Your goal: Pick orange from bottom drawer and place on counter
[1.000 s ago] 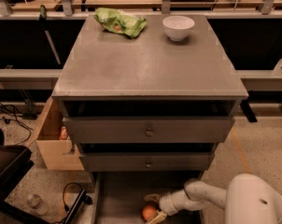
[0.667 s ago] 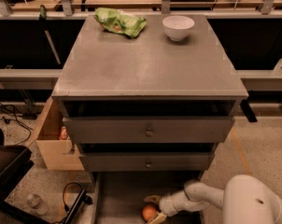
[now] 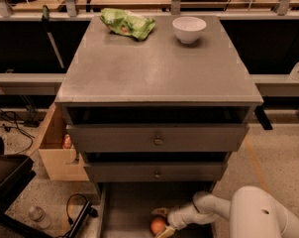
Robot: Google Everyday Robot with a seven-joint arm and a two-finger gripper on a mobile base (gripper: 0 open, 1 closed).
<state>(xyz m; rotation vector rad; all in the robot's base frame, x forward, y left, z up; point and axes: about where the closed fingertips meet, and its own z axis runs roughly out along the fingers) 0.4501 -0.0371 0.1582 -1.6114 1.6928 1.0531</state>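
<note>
Gripper [image 3: 162,221], fingers spread wide, straddles the small round orange fruit [image 3: 157,226] in my low grey bottom drawer [image 3: 124,207]; two knobbed grey drawers [image 3: 157,140] overhang.

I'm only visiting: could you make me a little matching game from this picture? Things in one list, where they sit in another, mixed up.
Things:
1. orange
2. white bowl
3. green snack bag
4. gripper

Places:
A. far right of the counter
B. far left of the counter
C. lying on the floor of the open bottom drawer
D. at the white arm's tip, down at the fruit

Pairs: 1-C, 2-A, 3-B, 4-D
</note>
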